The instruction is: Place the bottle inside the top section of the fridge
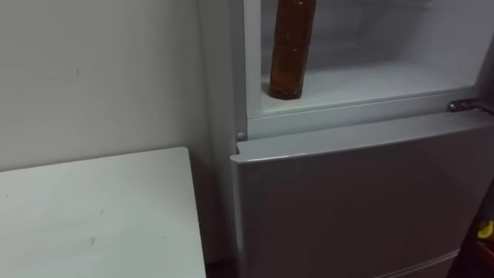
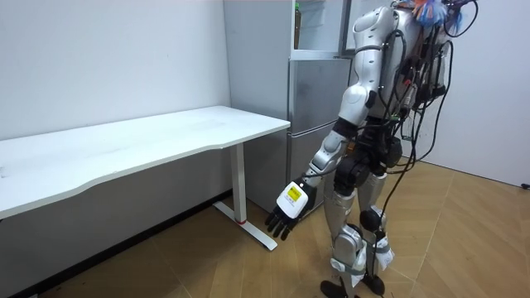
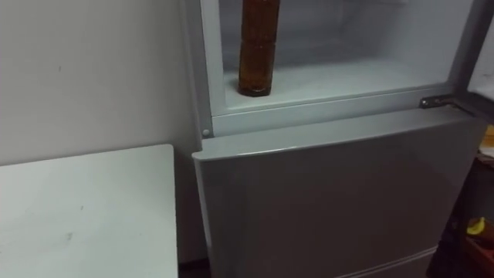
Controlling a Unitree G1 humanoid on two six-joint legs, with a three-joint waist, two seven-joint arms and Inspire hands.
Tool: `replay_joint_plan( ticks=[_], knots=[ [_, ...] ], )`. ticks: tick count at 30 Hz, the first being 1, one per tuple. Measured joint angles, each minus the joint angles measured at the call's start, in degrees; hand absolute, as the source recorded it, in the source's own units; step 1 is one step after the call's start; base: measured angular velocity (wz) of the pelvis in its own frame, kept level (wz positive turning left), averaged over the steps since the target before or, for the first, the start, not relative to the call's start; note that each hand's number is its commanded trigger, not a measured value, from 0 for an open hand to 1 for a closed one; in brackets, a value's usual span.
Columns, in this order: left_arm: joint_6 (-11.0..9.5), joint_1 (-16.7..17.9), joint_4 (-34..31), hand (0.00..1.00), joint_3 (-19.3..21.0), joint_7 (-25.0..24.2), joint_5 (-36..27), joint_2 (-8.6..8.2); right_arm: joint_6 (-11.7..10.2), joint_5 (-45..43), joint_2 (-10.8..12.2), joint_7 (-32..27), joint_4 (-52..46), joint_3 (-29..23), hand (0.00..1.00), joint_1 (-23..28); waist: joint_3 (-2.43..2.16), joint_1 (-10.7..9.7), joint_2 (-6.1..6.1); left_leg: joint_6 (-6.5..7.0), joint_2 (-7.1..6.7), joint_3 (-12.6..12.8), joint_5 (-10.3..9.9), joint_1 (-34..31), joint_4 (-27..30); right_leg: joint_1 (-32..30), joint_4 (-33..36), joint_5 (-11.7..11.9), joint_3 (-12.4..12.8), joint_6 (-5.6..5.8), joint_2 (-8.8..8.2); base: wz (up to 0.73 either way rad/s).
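Note:
A brown bottle (image 1: 289,54) stands upright on the white floor of the upper fridge compartment (image 1: 378,83), at its front left corner; its top runs out of the picture. The same bottle (image 3: 257,50) stands free, with no hand near it. The compartment is open. In the room view I stand upright facing the fridge (image 2: 313,91), and my left hand (image 2: 288,212) hangs low at my side, fingers relaxed and holding nothing.
The grey lower fridge door (image 1: 347,201) is closed below the open compartment. A white table (image 1: 93,216) stands against the wall just left of the fridge. A metal door hinge (image 1: 463,104) sits at the compartment's right edge. Wooden floor lies behind me.

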Motion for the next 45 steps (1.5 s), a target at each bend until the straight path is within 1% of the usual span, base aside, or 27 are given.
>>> replay_joint_plan(
  ticks=[2, 3, 4, 5, 7, 8, 10, 14, 16, 18, 19, 21, 22, 24, 26, 28, 33, 35, 36, 39, 41, 43, 45],
  knots=[
    [0.0, 0.4, -0.2, 0.00, 1.1, -0.2, 0.0, 0.17, 0.0, 0.0, -1.1, -2.0, 0.4, -2.1, 0.00, -0.9, 0.14, -0.3, -0.28, 0.00, -0.04, 0.0, 0.0, 0.0, 0.0, -0.4, 0.4, -0.2, 0.4, 0.01, 0.01, 0.00],
    [0.0, 0.6, -0.3, 0.00, 2.0, -0.2, 0.1, 0.20, 0.0, -0.3, -1.7, -3.5, 0.4, -3.9, 0.00, -1.5, 0.08, -0.4, -0.52, 0.00, -0.11, 0.0, 0.0, -0.2, 0.0, -0.7, 0.8, -0.4, 0.6, 0.02, 0.01, 0.00],
    [-0.2, 0.7, -0.4, 0.00, 2.7, -0.2, 0.2, 0.22, -0.1, -0.4, -2.8, -5.2, 0.4, -5.1, 0.00, -2.0, 0.12, -0.3, -0.71, 0.00, -0.18, 0.0, 0.0, -0.3, 0.0, -1.0, 1.0, -0.5, 0.8, 0.00, 0.05, 0.00],
    [-0.2, 0.8, -0.4, 0.00, 2.8, -0.2, 0.2, 0.25, -0.2, -0.4, -3.4, -5.9, 0.4, -5.6, 0.00, -2.1, 0.18, -0.3, -0.86, 0.00, -0.21, 0.0, 0.0, -0.3, 0.0, -1.1, 1.2, -0.6, 1.0, 0.03, 0.08, 0.00],
    [-0.5, 1.3, -0.5, 0.00, 2.9, -0.2, 0.2, 0.43, -1.4, -0.6, -5.3, -8.1, 0.6, -6.9, 0.00, -2.2, 0.12, -0.4, -1.54, 0.00, -0.22, -0.2, 0.0, -0.3, 0.0, -1.3, 1.5, -0.9, 1.3, 0.04, 0.08, 0.00],
    [-0.7, 1.4, -0.5, 0.00, 2.9, -0.2, 0.2, 0.45, -1.6, -0.9, -5.6, -8.5, 0.8, -7.4, 0.00, -2.5, 0.15, -0.5, -1.72, 0.00, -0.22, -0.3, 0.0, -0.3, 0.0, -1.2, 1.4, -0.9, 1.3, 0.04, 0.08, 0.00],
    [-1.2, 1.4, -0.4, 0.00, 2.8, -0.2, 0.1, 0.59, -3.2, -2.7, -6.1, -9.5, 1.3, -8.2, 0.00, -2.6, 0.15, -0.5, -2.36, -0.01, -0.22, -0.4, 0.0, -0.3, 0.0, -1.2, 1.4, -0.9, 1.2, 0.03, 0.08, 0.00],
    [-1.4, 1.5, -0.4, 0.00, 2.8, -0.2, 0.1, 0.73, -3.3, -3.6, -6.9, -11.0, 1.2, -10.2, 0.00, -3.7, 0.13, -0.9, -2.39, 0.09, -0.28, -0.3, -0.1, -0.3, 0.0, -1.2, 1.4, -0.9, 1.3, 0.05, 0.03, 0.00],
    [-1.4, 1.7, -0.4, 0.00, 2.8, -0.2, 0.1, 1.31, -3.6, -4.9, -8.0, -12.2, 0.8, -10.5, 0.00, -5.1, 0.08, -1.8, -2.28, 0.09, -0.25, -0.4, -0.1, -0.4, 0.0, -1.4, 1.5, -0.9, 1.3, 0.06, 0.05, 0.00],
    [-1.7, 1.7, -0.4, 0.00, 2.8, -0.3, 0.1, 1.71, -4.4, -4.9, -9.2, -12.8, 0.7, -10.9, 0.00, -5.3, 0.04, -1.9, -2.31, 0.08, -0.22, -0.3, -0.1, -0.3, 0.0, -1.4, 1.6, -0.9, 1.3, 0.05, 0.08, 0.00],
    [-2.1, 1.7, -0.4, 0.00, 2.8, -0.3, 0.1, 1.81, -4.5, -4.9, -10.0, -13.2, 0.7, -11.5, 0.00, -5.4, 0.03, -1.8, -2.27, 0.07, -0.22, -0.3, -0.1, -0.3, 0.0, -1.4, 1.6, -0.9, 1.3, 0.04, 0.10, -0.03],
    [-2.1, 1.8, -0.4, 0.00, 2.8, -0.5, 0.1, 1.82, -4.5, -4.9, -11.0, -13.4, 0.7, -12.4, 0.00, -6.2, -0.02, -1.8, -2.21, 0.07, -0.22, -0.2, -0.1, -0.4, -0.1, -1.6, 1.6, -0.8, 1.3, 0.01, 0.18, -0.05],
    [-2.2, 1.8, -0.4, 0.00, 2.8, -0.5, 0.1, 1.82, -4.6, -5.0, -11.2, -13.6, 0.3, -12.7, 0.00, -6.5, -0.07, -1.8, -2.28, 0.07, -0.23, -0.2, -0.1, -0.3, -0.1, -1.6, 1.6, -0.8, 1.4, -0.01, 0.52, -0.05],
    [-2.3, 1.9, -0.5, 0.00, 2.8, -0.5, 0.1, 1.81, -5.2, -5.0, -11.4, -14.1, -0.2, -12.8, 0.00, -7.0, -0.11, -1.8, -2.37, 0.06, -0.25, -0.2, -0.1, -0.3, -0.1, -1.6, 1.6, -0.8, 1.4, -0.06, 0.58, -0.02],
    [-2.4, 1.9, -0.5, 0.00, 2.8, -0.5, 0.4, 1.81, -5.2, -5.4, -11.8, -14.8, -1.8, -12.8, 0.00, -7.2, -0.12, -1.9, -2.36, 0.05, -0.27, -0.2, -0.1, -0.3, -0.1, -1.6, 1.6, -0.8, 1.5, -0.06, 0.59, 0.00],
    [-2.4, 1.9, -0.5, 0.00, 2.8, -0.5, 1.4, 1.80, -5.1, -9.2, -12.0, -15.5, -3.9, -13.0, 0.00, -7.3, -0.14, -1.9, -2.34, 0.04, -0.22, -0.2, -0.1, -0.3, -0.1, -1.6, 1.6, -0.8, 1.4, -0.06, 0.59, 0.00],
    [-2.3, 1.9, -0.4, 0.00, 2.8, -0.6, 1.8, 1.66, -4.8, -13.2, -11.8, -15.8, -6.8, -12.8, 0.00, -6.7, -0.13, -1.8, -2.28, 0.03, -0.22, -0.1, -0.1, -0.1, 0.0, -1.9, 2.6, -1.1, 1.6, -0.15, 0.45, -0.04],
    [-2.0, 1.8, -0.4, 0.00, 2.8, -0.7, 2.6, 1.65, -3.9, -13.8, -11.8, -15.8, -7.4, -12.5, 0.00, -6.8, -0.14, -1.8, -2.27, 0.04, -0.25, -0.1, -0.1, 0.0, 0.0, -2.1, 3.0, -1.2, 1.6, -0.08, 0.37, -0.02],
    [-1.8, 1.8, -0.4, 0.00, 2.8, -0.9, 2.8, 1.65, -2.9, -13.9, -11.7, -15.8, -8.4, -12.2, 0.00, -6.8, -0.13, -1.8, -2.22, 0.04, -0.32, -0.1, -0.1, -0.1, 0.0, -2.5, 3.7, -1.5, 1.6, -0.08, 0.25, -0.06],
    [-1.8, 1.7, 0.3, 0.00, 2.8, -1.6, 2.9, 1.64, -1.2, -13.9, -11.4, -16.5, -10.9, -11.9, 0.00, -6.8, -0.18, -1.7, -1.98, 0.05, -0.46, -0.1, -0.1, -0.1, 0.0, -3.1, 4.7, -1.8, 1.7, -0.12, 0.07, -0.04],
    [-1.4, 1.8, 0.4, 0.00, 2.8, -1.6, 2.9, 1.61, -1.0, -13.9, -11.4, -17.5, -11.3, -11.9, 0.00, -6.8, -0.18, -1.7, -1.94, 0.01, -0.46, -0.1, 0.0, -0.1, 0.0, -3.1, 4.8, -1.8, 1.7, -0.14, 0.09, 0.00],
    [-1.1, 1.8, 0.9, 0.00, 2.8, -1.6, 2.9, 1.24, 0.0, -14.2, -11.3, -17.9, -12.0, -11.9, 0.00, -6.8, -0.18, -1.6, -1.93, -0.05, -0.75, 0.0, 0.0, 0.0, 0.1, -3.0, 4.8, -1.8, 2.0, -0.16, 0.24, 0.00],
    [-1.0, 1.8, 1.3, 0.00, 2.8, -1.6, 2.9, 0.88, 0.1, -15.4, -10.8, -18.0, -12.5, -11.9, 0.00, -6.8, -0.18, -1.5, -1.93, -0.12, -0.76, 0.0, 0.1, 0.0, 0.1, -3.0, 4.8, -1.8, 2.5, -0.21, 0.42, -0.04]
  ],
)
